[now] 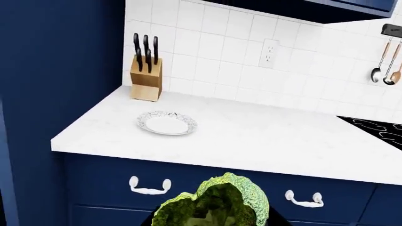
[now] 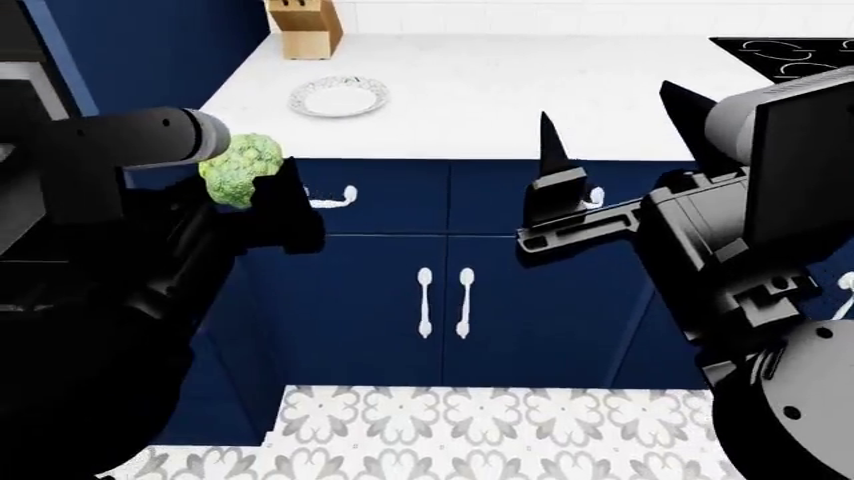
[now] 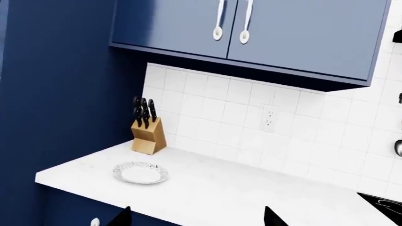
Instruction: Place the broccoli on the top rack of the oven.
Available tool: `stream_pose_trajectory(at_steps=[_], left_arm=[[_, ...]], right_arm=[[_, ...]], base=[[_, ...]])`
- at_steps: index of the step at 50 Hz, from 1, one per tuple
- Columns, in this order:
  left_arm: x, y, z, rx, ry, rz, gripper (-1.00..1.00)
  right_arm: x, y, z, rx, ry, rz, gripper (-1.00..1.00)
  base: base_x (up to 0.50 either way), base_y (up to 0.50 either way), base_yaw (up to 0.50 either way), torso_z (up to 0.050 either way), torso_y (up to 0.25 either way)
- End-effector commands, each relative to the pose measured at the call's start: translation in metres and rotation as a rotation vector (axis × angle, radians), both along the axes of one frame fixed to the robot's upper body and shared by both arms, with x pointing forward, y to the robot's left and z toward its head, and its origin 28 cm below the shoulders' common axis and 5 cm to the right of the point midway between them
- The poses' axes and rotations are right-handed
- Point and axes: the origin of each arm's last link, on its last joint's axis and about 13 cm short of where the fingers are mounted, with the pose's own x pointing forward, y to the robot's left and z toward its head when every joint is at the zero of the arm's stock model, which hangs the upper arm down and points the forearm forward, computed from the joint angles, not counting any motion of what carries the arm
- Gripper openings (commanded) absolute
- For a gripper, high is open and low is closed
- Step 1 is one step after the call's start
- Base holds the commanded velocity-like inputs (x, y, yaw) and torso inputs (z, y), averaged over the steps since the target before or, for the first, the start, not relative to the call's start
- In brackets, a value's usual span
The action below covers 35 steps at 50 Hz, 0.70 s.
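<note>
1. Oven point(image 2: 20, 150): you barely get any of it. Only a dark and grey sliver shows at the left edge of your head view, mostly behind the left arm, and you can't see its inside or the top rack in any camera.

2. The broccoli point(image 2: 242, 170) is half hidden too. In the head view it pokes out past the grey forearm tube, with the black finger point(image 2: 287, 195) of the left gripper point(image 2: 260, 200) pressed against its right side. In the left wrist view it's cut off by the frame edge point(image 1: 213, 202), so you only get the bumpy green top.

3. Left jaws: closed on the broccoli, holding it in the air in front of the blue drawer fronts, below the level of the white counter point(image 2: 534, 90) edge. The fingers themselves are hard to make out, black on black.

4. Right gripper point(image 2: 614, 130): jaws wide apart, nothing between them. You see two pointed black fingertips point(image 2: 547, 140) aimed up toward the counter, and in the right wrist view only the tips point(image 3: 122, 216) peek in.

5. Pose: your left arm is folded in close at the left, and the right arm is bent and reaches out at mid-height in front of the cabinet doors point(image 2: 447, 290).

6. On the counter, well apart from both grippers: a small patterned plate point(image 2: 339, 96) and a knife block point(image 2: 306, 28) by the tiled wall, its top cropped in the head view. A black cooktop point(image 2: 787, 55) corner sits far right.
</note>
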Motion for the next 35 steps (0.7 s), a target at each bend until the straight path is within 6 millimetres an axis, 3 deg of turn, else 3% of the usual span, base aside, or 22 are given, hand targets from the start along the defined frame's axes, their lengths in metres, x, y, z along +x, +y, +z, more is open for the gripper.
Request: stream_pose_trajectory(at_steps=[1,35], left_arm=[[-0.0012,0.0018,0.0029,-0.003,-0.009,0.000,-1.00],[0.0020,0.0024,0.0037,0.022,-0.009,0.025,-1.00]], right_arm=[[-0.0007,0.0008,0.0026,-0.020,-0.003,0.002,1.00],[-0.0061,-0.0061,-0.0034,0.004,-0.011,-0.019,1.00]], base=[[-0.01,0.50,0.00,0.000,0.000],[-0.01,0.50,0.00,0.000,0.000]])
